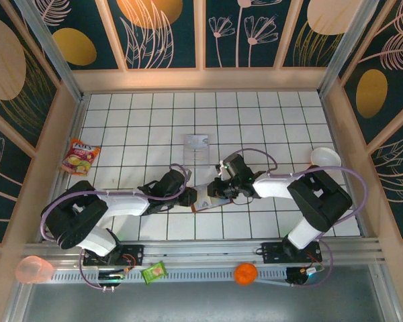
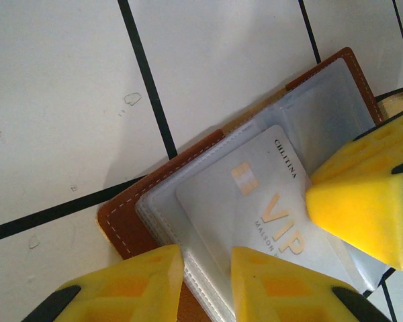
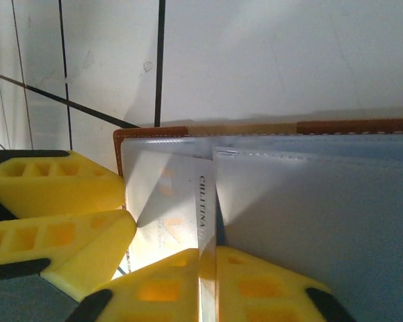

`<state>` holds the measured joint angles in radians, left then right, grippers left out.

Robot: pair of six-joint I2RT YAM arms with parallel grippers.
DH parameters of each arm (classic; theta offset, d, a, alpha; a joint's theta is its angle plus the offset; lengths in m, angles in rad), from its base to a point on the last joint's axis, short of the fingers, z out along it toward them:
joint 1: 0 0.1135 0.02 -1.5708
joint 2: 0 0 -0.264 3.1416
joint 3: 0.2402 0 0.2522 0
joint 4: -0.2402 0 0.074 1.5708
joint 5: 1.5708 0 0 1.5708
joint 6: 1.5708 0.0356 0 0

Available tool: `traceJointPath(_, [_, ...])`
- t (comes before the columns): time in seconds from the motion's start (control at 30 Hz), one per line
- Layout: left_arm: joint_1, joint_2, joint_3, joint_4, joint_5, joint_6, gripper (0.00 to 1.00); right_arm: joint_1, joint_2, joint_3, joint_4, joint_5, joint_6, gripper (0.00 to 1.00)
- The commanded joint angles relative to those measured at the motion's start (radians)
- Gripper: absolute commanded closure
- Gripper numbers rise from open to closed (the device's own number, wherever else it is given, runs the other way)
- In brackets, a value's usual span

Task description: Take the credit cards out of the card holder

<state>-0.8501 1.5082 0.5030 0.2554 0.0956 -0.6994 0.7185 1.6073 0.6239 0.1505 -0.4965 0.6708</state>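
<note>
**Credit card** [image 2: 255, 201]: pale grey with gold "VIP" lettering. It lies against the clear sleeves of the open card holder [image 2: 131, 221]. Whether any part of it sits inside a pocket cannot be told.

**Location:** the card holder lies on the white tiled desk [image 1: 269, 114], near the front middle, between the two arms.

**Right gripper** [image 3: 207, 261]: closed to a slit, with the card's edge pinched between its yellow fingers.

**Left gripper** [image 2: 206, 261]: narrowly open, just over the stacked sleeves and brown leather edge of the card holder. The two grippers sit close together over it.

**Edges and room:**
- Open tiles lie behind the card holder and to both sides.
- A clear tray [image 1: 197, 149] lies just behind it, apart from it.
- A snack packet [image 1: 80, 156] lies by the left wall.
- A white bowl [image 1: 326, 157] sits by the right wall.

**Views:**
- The left wrist view shows the card's printed face.
- The right wrist view shows the card nearly edge-on between the fingers, with the leather rim beyond.
- The top view gives the position on the desk, but the card is too small to make out there.
</note>
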Motion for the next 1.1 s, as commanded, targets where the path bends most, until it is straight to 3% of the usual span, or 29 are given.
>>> traceJointPath(0.0, [-0.004, 0.028, -0.027, -0.056, -0.008, 0.006, 0.74, -0.002, 0.004, -0.025, 0.022, -0.006, 0.019, 0.96])
traceJointPath(0.07, [-0.003, 0.027, -0.030, -0.054, -0.009, 0.006, 0.74, -0.004, -0.020, -0.037, 0.015, 0.021, 0.029, 1.00])
traceJointPath(0.53, [-0.001, 0.041, -0.038, -0.034, -0.007, 0.009, 0.75, 0.002, -0.204, -0.126, -0.069, 0.190, 0.082, 1.00])
traceJointPath(0.8, [0.025, 0.024, -0.044, -0.036, -0.005, 0.021, 0.74, 0.039, -0.285, -0.049, -0.272, 0.388, 0.045, 1.00])
traceJointPath(1.07, [0.054, 0.012, -0.031, -0.038, 0.006, 0.041, 0.75, 0.094, -0.297, -0.038, -0.269, 0.412, 0.037, 1.00])
